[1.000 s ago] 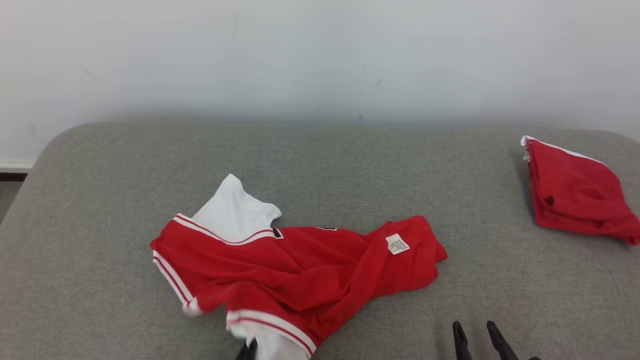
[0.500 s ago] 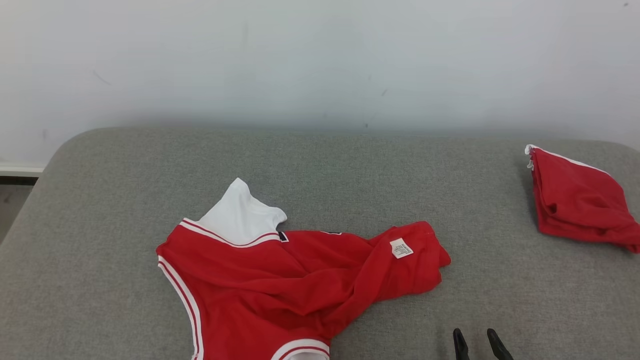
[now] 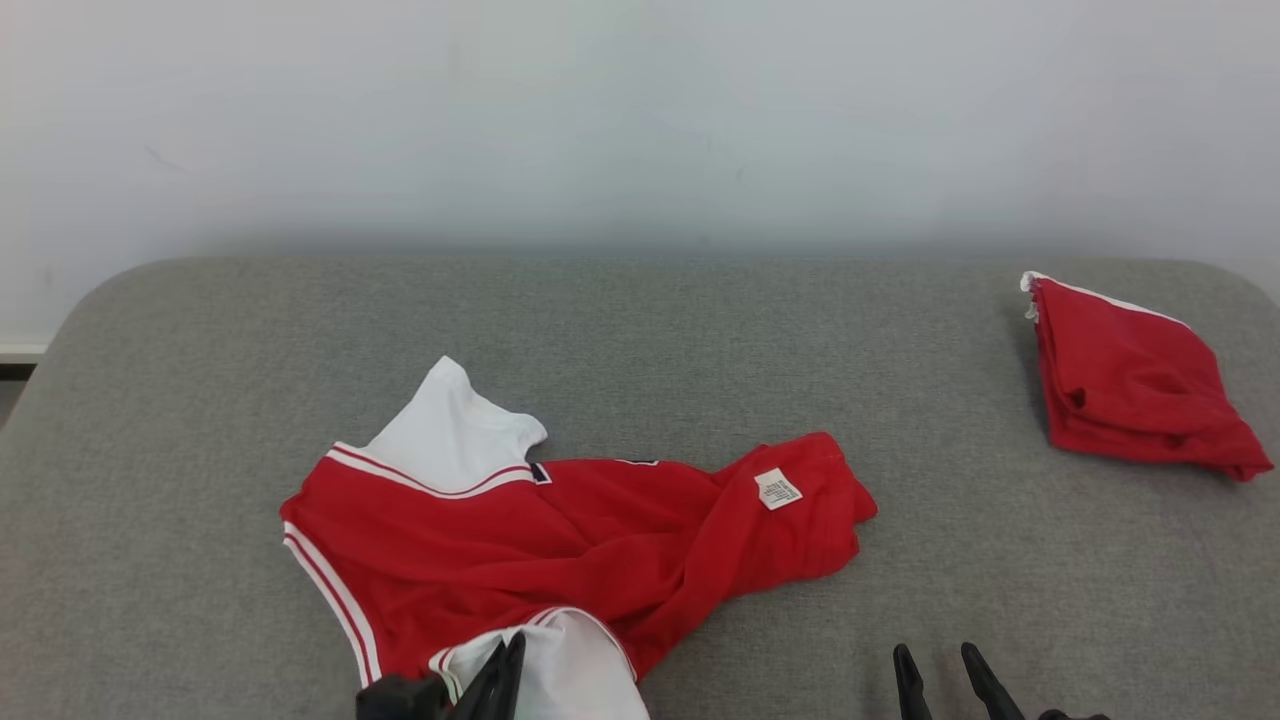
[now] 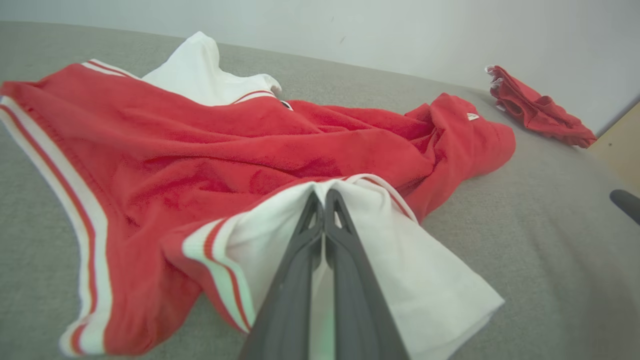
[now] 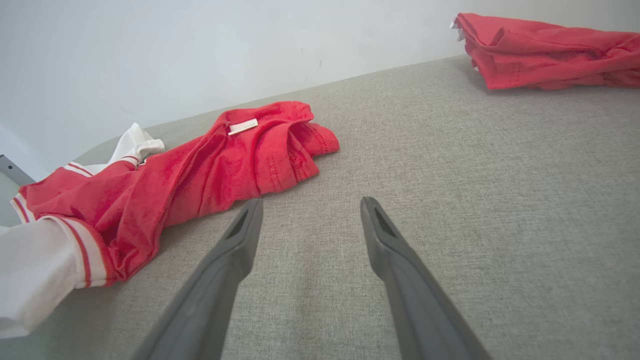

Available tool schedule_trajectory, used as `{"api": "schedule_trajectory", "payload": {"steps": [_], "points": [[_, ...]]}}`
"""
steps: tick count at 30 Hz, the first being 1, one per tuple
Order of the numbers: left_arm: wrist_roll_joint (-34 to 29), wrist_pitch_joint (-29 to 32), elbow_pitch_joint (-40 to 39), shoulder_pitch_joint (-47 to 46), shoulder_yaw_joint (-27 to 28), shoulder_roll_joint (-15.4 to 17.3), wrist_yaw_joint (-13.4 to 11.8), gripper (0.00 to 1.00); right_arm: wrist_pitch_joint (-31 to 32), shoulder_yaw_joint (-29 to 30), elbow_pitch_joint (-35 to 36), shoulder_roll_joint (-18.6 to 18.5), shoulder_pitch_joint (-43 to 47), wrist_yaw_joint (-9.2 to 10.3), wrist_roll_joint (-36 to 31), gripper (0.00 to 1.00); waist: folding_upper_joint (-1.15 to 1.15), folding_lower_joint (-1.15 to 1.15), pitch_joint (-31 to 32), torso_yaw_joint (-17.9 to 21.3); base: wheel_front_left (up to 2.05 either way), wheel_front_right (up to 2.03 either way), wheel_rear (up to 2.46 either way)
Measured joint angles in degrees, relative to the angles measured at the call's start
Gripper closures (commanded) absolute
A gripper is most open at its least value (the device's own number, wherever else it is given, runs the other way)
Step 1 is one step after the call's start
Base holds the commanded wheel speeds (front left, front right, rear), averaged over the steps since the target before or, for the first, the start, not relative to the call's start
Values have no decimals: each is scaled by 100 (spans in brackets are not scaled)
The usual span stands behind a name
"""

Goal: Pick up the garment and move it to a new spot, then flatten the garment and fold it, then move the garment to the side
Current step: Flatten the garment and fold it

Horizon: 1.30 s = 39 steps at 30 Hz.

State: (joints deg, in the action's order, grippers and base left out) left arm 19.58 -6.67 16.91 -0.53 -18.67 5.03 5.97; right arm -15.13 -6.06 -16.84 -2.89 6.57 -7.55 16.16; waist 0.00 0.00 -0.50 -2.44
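Left wrist view: the left gripper [image 4: 322, 200] has its fingers pressed together on the white sleeve [image 4: 425, 285] of the red garment [image 4: 225, 145], which lies crumpled ahead of the tips and to both sides. The pinch looks thin (a mere fold at the tips), so a pull may slip it free or drag the bunched body. The right gripper [image 5: 310, 205] gapes wide, holding nothing, over the grey padded surface [image 5: 450, 175]. A folded red cloth [image 5: 545, 50] lies far beyond its tips, and a white wall [image 5: 150, 50] rises behind.

base: grey fabric surface [image 3: 640, 330] | far right: folded red cloth [image 3: 1130, 400] (white trim); behind: pale wall [image 3: 640, 120]
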Motion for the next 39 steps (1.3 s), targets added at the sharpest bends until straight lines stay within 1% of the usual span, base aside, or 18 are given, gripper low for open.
{"api": "schedule_trajectory", "payload": {"steps": [1,3,7,13,14,15,16,19,22,25,27,33,37,39], "points": [[79,-33,161,-171,30,-5,7,100,0,-15,-34,-1,-24,0,-3,0,0,0,-9,31,0,0,0],[19,-91,526,-488,5,25,18,100,0,-33,-63,-2,-90,0,-15,0,0,0,-27,105,0,0,0],[114,-214,1289,-1020,-5,-2,60,100,0,-34,-131,0,-179,0,-27,0,0,0,-65,263,0,0,0],[162,-534,2216,-1443,-174,-27,111,99,0,11,-168,0,-195,0,-23,0,0,0,-144,382,0,0,0],[153,-588,2326,-1493,-211,-29,114,82,0,15,-175,-1,-192,0,-15,0,0,0,-153,368,0,0,0],[141,-644,2398,-1529,-247,-34,115,34,0,22,-178,-1,-190,0,-3,0,0,0,-160,346,0,0,0],[138,-697,2451,-1556,-277,-44,116,0,0,31,-179,-1,-186,0,-1,0,0,0,-162,317,0,0,0],[142,-791,2423,-1582,-296,-78,118,0,0,25,-174,1,-179,0,14,0,0,0,-157,205,0,0,0],[122,-820,2072,-1392,-288,-104,118,0,0,44,-167,1,-160,0,26,0,0,0,-139,77,0,0,0],[83,-827,1396,-896,-192,-120,100,0,0,60,-141,1,-137,0,41,0,0,0,-113,-59,0,0,0],[47,-831,1023,-509,-136,-131,35,0,0,52,-116,-1,-102,0,48,0,0,0,-98,-147,0,0,0],[59,-836,261,479,86,-134,-178,0,0,27,-100,2,-61,0,64,0,0,0,-62,-340,0,0,0],[136,-835,307,954,112,-121,-200,0,0,30,-108,0,-56,0,70,0,-1,0,-33,-357,0,0,0],[163,-827,443,991,115,-92,-194,0,0,18,-119,1,-54,0,73,0,0,0,-25,-342,0,0,0]]}}
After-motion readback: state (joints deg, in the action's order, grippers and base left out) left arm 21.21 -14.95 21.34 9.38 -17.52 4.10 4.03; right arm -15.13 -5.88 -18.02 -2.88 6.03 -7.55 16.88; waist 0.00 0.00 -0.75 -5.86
